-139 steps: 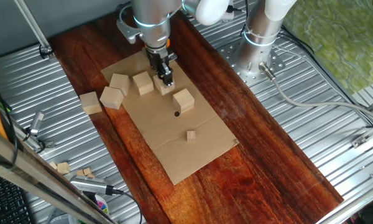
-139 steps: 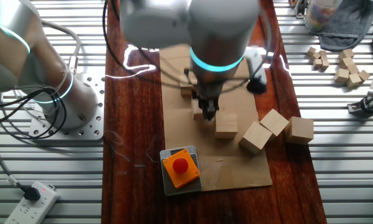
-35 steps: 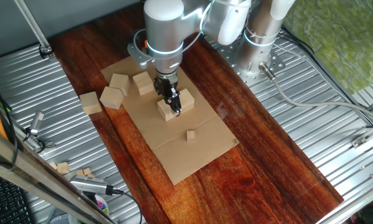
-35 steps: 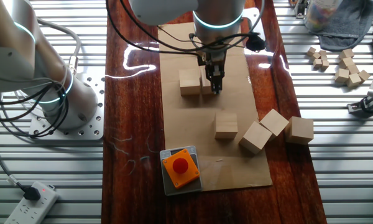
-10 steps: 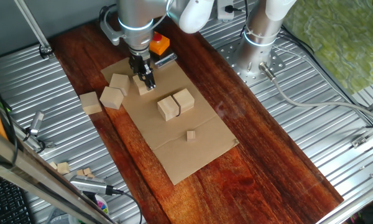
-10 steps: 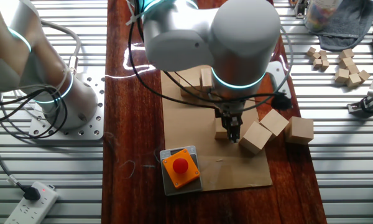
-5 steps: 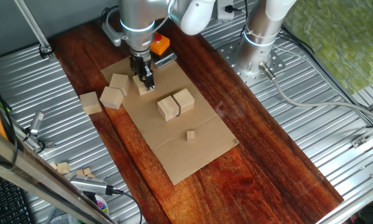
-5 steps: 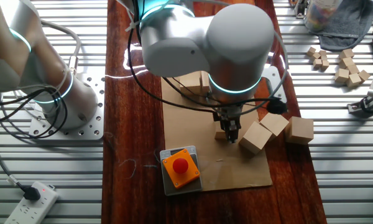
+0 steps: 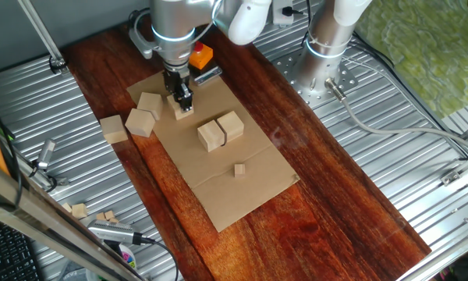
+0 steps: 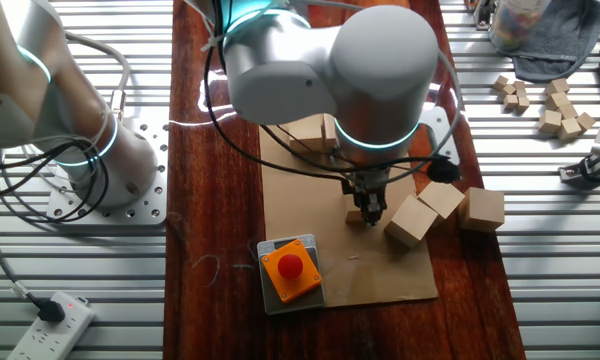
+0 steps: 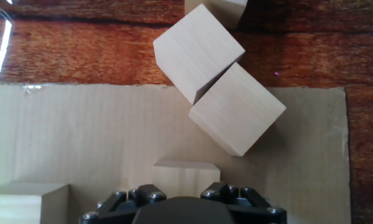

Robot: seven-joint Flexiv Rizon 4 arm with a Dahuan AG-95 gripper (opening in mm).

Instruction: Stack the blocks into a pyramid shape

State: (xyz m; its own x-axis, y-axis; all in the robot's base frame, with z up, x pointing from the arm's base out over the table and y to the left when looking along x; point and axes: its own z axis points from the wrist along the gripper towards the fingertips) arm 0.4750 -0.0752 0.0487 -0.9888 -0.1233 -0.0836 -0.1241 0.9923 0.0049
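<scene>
**A:** Since half a second ago the gripper (image 9: 185,107) has barely moved over the third block (image 9: 179,111); nothing else has shifted. In one fixed view it stands at that cube on the cardboard sheet (image 9: 242,191), while the two placed blocks (image 9: 221,130) sit touching each other nearer the sheet's middle.

**B:** Closed on it?

**A:** I cannot tell; the fingers hide the contact. From the other fixed view the gripper (image 10: 370,212) covers most of the cube (image 10: 354,214), and two tilted blocks (image 10: 426,208) lie just beside it, with a further one (image 10: 484,209) on the dark wood. The orange box (image 10: 289,269) is near too.

**B:** So the risk?

**A:** Probably a finger nudging the neighbouring cube, or a skewed grip if the jaws aren't square to the faces. Bare wood is smooth, so a weak pinch could let it slip on lifting.

**B:** And the hand view?

**A:** The target block (image 11: 186,177) sits right at the gripper's base, its pale top flat and sharp-edged. The two tilted cubes (image 11: 219,87) sit nearly face to face, unfinished and matte, against ribbed cardboard and glossy reddish tabletop (image 11: 81,43).
</scene>
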